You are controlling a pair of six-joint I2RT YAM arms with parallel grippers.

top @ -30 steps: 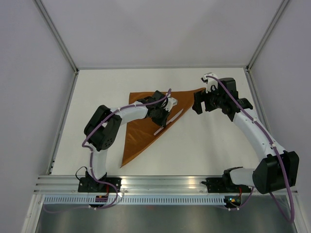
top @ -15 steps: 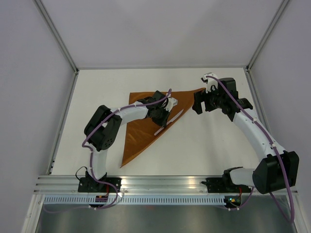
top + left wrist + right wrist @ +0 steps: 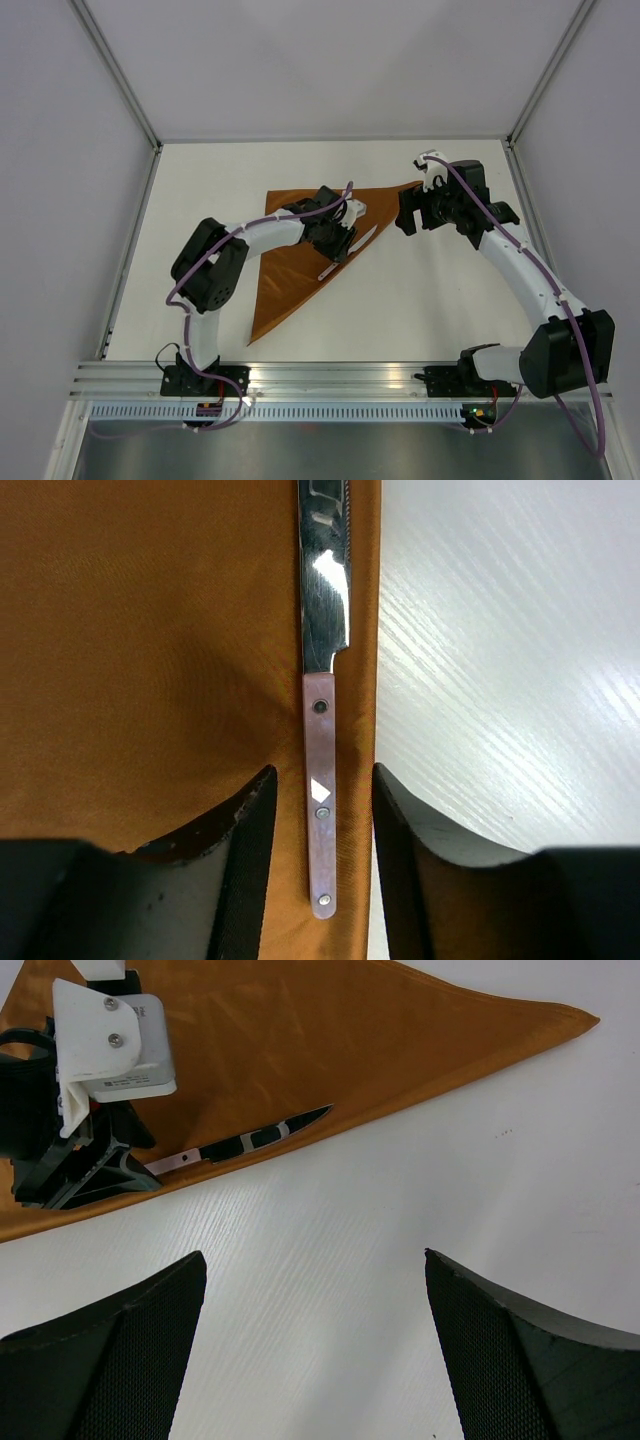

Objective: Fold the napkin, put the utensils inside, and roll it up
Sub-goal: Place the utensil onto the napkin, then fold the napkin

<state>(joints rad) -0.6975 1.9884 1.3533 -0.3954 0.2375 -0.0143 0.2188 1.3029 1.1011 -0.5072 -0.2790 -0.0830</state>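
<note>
The rust-brown napkin [image 3: 290,270] lies folded into a triangle on the white table. A silvery knife [image 3: 322,660], the one utensil in view, lies on the napkin [image 3: 150,660] along its right-hand folded edge. My left gripper [image 3: 324,772] stands open over the knife's handle, with a finger on each side and neither touching it. From the top view, my left gripper [image 3: 338,248] covers the middle of the knife [image 3: 366,236]. My right gripper [image 3: 408,213] hovers open over bare table by the napkin's far right corner. The right wrist view shows napkin [image 3: 300,1030], knife [image 3: 255,1138] and my open right gripper [image 3: 312,1255].
Bare white table [image 3: 500,660] runs right of the napkin's edge. An aluminium rail [image 3: 300,375] lines the near edge where the arm bases sit. White walls with metal posts [image 3: 130,90] close in the left, far and right sides.
My left gripper has opened and let go of the knife's handle. The knife stays in the same place on the napkin. My right arm has not moved.
</note>
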